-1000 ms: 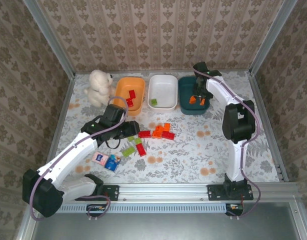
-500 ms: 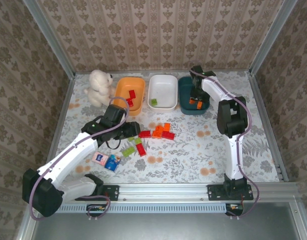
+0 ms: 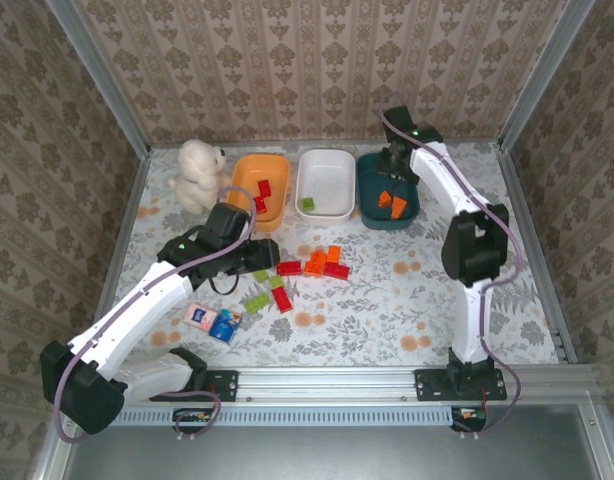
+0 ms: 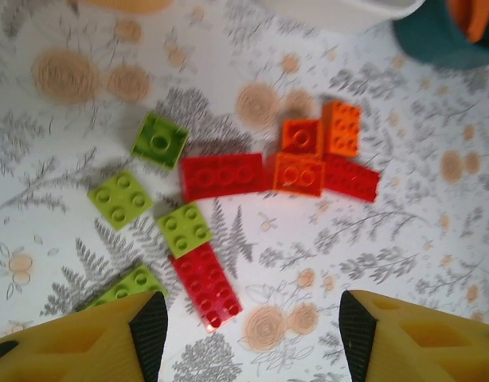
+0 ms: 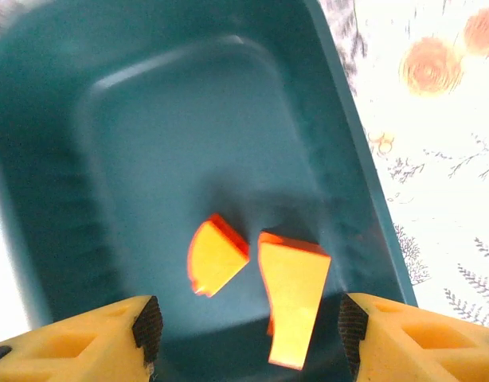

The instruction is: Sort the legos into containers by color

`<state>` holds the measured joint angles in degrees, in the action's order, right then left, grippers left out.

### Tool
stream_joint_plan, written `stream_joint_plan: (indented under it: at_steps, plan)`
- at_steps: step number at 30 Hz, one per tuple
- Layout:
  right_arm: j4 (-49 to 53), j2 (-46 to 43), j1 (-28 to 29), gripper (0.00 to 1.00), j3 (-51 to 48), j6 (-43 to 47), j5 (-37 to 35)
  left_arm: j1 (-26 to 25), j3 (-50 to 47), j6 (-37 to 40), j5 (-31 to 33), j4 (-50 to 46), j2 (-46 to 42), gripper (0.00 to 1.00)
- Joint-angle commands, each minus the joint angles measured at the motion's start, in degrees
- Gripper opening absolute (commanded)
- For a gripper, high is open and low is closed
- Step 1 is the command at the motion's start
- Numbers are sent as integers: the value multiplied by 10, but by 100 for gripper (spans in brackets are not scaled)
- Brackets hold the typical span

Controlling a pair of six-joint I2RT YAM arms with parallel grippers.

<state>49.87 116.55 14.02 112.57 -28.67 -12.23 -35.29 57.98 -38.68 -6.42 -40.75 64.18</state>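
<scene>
Three containers stand in a row at the back: an orange tray point(image 3: 277, 168) with red legos point(image 3: 263, 192), a white tray point(image 3: 327, 165) with one green lego point(image 3: 308, 204), and a dark teal tray point(image 3: 370, 190). My right gripper point(image 5: 248, 330) hangs open above the teal tray point(image 5: 37, 199), over two loose orange legos point(image 5: 217, 255) on its floor. My left gripper point(image 4: 250, 338) is open over the loose pile, with nothing in it. A green lego point(image 4: 209, 284) lies just ahead of its left finger, with green legos point(image 4: 185, 229) and orange legos point(image 4: 299, 173) beyond.
A white plush toy point(image 3: 198, 172) sits left of the orange tray. Pink and blue flat packets point(image 3: 213, 321) lie near the left arm's elbow. Metal rails and patterned walls bound the table on all sides.
My right gripper has opened above the teal tray and let go of an orange lego, which now lies inside. The left gripper has shifted slightly away from the arm bases.
</scene>
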Motion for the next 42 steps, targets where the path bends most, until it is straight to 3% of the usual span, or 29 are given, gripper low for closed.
stream_joint_plan:
  at_steps: [1, 8, 14, 19, 27, 35, 42]
  plan:
    - [-89, -161, 45, 63, -92, 36, -6, -6, 43, 35, 4, -18, 24, 62]
    - [-228, -437, 116, 65, -392, 29, 53, -30, 115, 2, 16, -7, 98, 62]
    - [-162, -616, 145, 65, -548, -20, 116, -103, 175, -19, 34, 5, 209, 63]
    - [-111, -710, 151, 67, -592, -16, 156, -126, 207, -78, 85, -26, 268, 62]
    - [-103, -722, 152, 67, -598, -20, 213, -116, 173, -129, 163, -144, 265, 60]
    - [-123, -693, 152, 67, -609, -21, 241, -56, 19, -168, 104, -97, 185, 62]
    - [-143, -658, 152, 67, -602, -20, 250, -18, -11, -151, 74, -84, 194, 59]
